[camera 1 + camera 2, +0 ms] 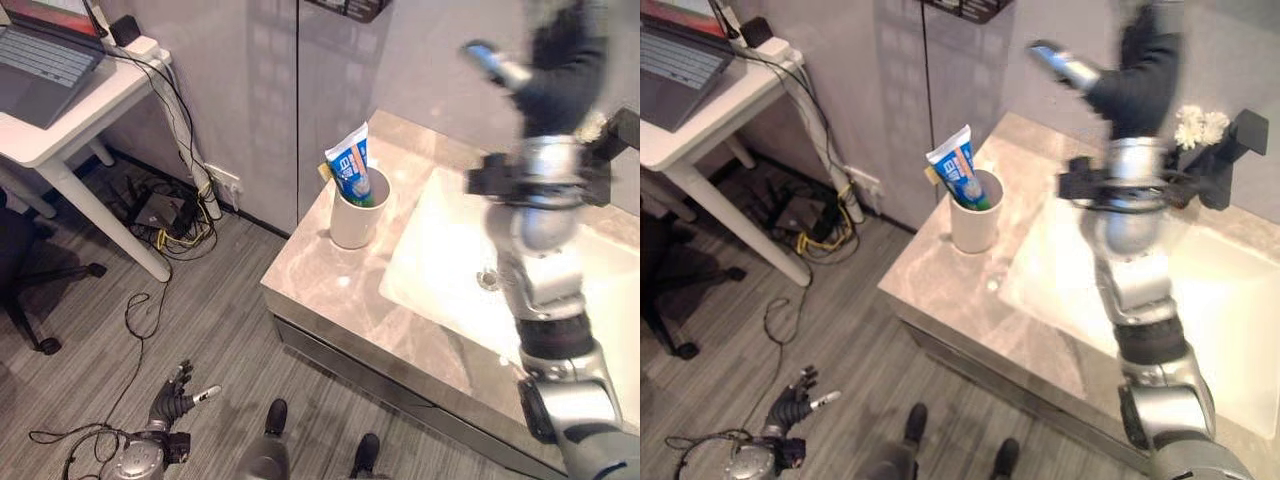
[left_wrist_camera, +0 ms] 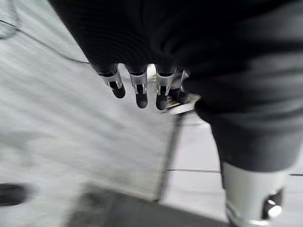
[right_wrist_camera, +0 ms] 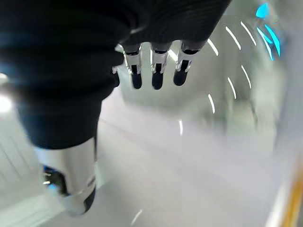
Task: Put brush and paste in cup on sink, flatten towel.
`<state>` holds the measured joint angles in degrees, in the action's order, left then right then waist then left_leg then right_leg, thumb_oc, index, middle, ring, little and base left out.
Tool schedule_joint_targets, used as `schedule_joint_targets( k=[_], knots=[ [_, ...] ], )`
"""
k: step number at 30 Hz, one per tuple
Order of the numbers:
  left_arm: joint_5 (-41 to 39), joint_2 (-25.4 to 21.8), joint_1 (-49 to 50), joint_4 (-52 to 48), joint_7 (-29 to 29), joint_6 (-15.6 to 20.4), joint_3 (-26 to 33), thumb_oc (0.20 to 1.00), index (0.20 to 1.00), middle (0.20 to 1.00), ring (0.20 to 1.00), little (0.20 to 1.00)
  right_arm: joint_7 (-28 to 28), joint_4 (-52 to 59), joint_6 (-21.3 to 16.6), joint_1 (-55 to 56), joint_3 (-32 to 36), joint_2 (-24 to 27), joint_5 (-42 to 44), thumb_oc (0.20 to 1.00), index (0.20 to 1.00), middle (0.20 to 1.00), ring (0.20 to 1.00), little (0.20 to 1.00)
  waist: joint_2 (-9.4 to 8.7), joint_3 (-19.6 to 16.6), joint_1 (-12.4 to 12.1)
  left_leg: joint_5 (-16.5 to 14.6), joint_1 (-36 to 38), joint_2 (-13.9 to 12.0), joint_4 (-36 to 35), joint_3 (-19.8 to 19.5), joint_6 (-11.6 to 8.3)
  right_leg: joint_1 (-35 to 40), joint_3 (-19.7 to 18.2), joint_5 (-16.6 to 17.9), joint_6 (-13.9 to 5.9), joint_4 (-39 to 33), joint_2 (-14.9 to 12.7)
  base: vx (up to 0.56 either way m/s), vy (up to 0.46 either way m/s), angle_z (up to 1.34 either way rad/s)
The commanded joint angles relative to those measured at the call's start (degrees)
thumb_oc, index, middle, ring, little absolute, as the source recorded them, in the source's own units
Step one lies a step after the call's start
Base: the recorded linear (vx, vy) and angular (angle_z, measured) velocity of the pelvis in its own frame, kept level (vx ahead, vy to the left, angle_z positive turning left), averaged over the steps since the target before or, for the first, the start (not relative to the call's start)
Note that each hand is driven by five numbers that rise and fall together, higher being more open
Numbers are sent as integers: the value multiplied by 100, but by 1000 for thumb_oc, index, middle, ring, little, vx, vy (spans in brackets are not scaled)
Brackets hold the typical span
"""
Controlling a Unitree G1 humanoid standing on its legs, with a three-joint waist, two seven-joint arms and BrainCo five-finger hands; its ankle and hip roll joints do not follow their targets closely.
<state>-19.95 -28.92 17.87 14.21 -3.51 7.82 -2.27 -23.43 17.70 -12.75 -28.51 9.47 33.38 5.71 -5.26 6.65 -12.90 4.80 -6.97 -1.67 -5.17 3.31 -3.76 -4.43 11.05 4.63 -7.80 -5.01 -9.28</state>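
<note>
The marble-patterned sink counter (image 1: 330,285) carried 1 white cup (image 1: 357,212) near its rear left corner, beside the white basin (image 1: 450,270). The white desk (image 1: 75,115) at the left carried 1 open laptop (image 1: 45,55). A black box (image 1: 160,210) with cables lay on the grey wood-pattern floor (image 1: 220,330).

I am viewing a cup (image 1: 357,214) standing on the tabletop (image 1: 330,280) just left of the sink (image 1: 455,265), with the paste (image 1: 350,165) leaning inside it. My right robot hand (image 1: 1137,70) is hanging raised above the sink's far side. My left robot hand (image 1: 178,395) is hanging low over the floor (image 1: 200,310), left of the tabletop. A desk (image 1: 60,110) carrying a laptop (image 1: 40,60) is standing at far left.
</note>
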Motion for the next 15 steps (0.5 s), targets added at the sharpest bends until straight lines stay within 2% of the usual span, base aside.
schedule_joint_targets(
  k=[1, 3, 4, 5, 6, 7, 8, 9, 10, 11, 15],
  knots=[
    [-156, -238, 166, -341, 84, 399, 312, 1000, 1000, 1000, 1000, 1000, -487, 122, -262, 547, 556, 401, -845, 1000, 1000, 1000, 1000, 1000, 83, -509, 159, -383, 128, 158, 17, 245, 242, 76, -109, 288, -184, 1, -93, -16, -26, 6],
    [-192, -171, 333, -682, 109, 454, 591, 1000, 1000, 1000, 1000, 1000, -919, 243, -245, 1402, 1726, 489, -1342, 1000, 1000, 1000, 1000, 1000, 124, -537, 362, -382, 153, 130, 17, 261, 235, 69, -126, 262, -194, 1, -74, 0, 0, 0],
    [-191, -185, 341, -703, 110, 443, 572, 1000, 1000, 1000, 1000, 1000, -941, 264, -245, 1447, 1753, 478, -1363, 1000, 1000, 1000, 1000, 1000, 120, -544, 341, -382, 154, 129, 17, 255, 234, 72, -119, 260, -194, 1, -73, -19, -8, -8],
    [-160, -119, 482, -916, 99, 511, 799, 1000, 1000, 1000, 1000, 1000, -1305, 153, -171, 2016, 2503, 562, -1800, 1000, 1000, 1000, 1000, 1000, 150, -562, 486, -382, 161, 128, 17, 282, 248, 44, -175, 272, -208, 1, -60, -8, -5, -6],
    [-158, -128, 494, -928, 105, 510, 787, 1000, 1000, 1000, 1000, 1000, -1312, 168, -177, 2053, 2525, 551, -1804, 1000, 1000, 1000, 1000, 1000, 147, -572, 467, -384, 161, 127, 17, 283, 248, 43, -177, 273, -209, 1, -59, -51, -14, -11],
    [-109, -146, 589, -1097, 71, 604, 948, 1000, 1000, 1000, 1000, 1000, -1992, -331, 150, 2658, 3270, 818, -2473, 1000, 1000, 1000, 1000, 1000, 157, -566, 589, -354, 172, 117, 17, 333, 252, -2, -241, 314, -218, 1, -42, -23, -8, -13],
    [-110, -153, 590, -1103, 70, 600, 928, 1000, 1000, 1000, 1000, 1000, -2017, -352, 138, 2678, 3280, 830, -2477, 1000, 1000, 1000, 1000, 1000, 159, -585, 567, -379, 176, 116, 17, 323, 249, -1, -255, 295, -226, 1, -41, -40, -13, -14],
    [-67, -174, 659, -1300, 41, 712, 1036, 1000, 1000, 1000, 1000, 1000, -2339, -772, 304, 3049, 3706, 801, -2567, 1000, 1000, 1000, 1000, 1000, 182, -590, 696, -384, 179, 97, 17, 363, 244, -46, -330, 305, -235, 1, -28, 1, -4, -15],
    [-64, -188, 670, -1320, 39, 708, 1023, 1000, 1000, 1000, 1000, 1000, -2369, -803, 283, 3078, 3724, 809, -2555, 1000, 1000, 1000, 1000, 1000, 176, -599, 673, -384, 178, 96, 17, 365, 243, -48, -332, 306, -234, 1, -27, -27, -15, -24],
    [-12, -263, 682, -1460, -2, 777, 1057, 1000, 1000, 1000, 1000, 1000, -2636, -1146, 302, 3242, 3947, 734, -2474, 1000, 1000, 1000, 1000, 1000, 191, -604, 715, -380, 170, 83, 17, 363, 236, -70, -369, 305, -233, 1, -20, -22, -21, -24],
    [61, -583, 643, -2113, -22, 1077, 1279, 1000, 1000, 1000, 1000, 1000, -2694, -2993, 497, 4438, 4332, 864, -2167, 1000, 1000, 1000, 1000, 1000, 201, -591, 940, -345, 147, 52, 17, 327, 180, -70, -434, 301, -201, 1, 29, -14, -34, -5]
  ],
)
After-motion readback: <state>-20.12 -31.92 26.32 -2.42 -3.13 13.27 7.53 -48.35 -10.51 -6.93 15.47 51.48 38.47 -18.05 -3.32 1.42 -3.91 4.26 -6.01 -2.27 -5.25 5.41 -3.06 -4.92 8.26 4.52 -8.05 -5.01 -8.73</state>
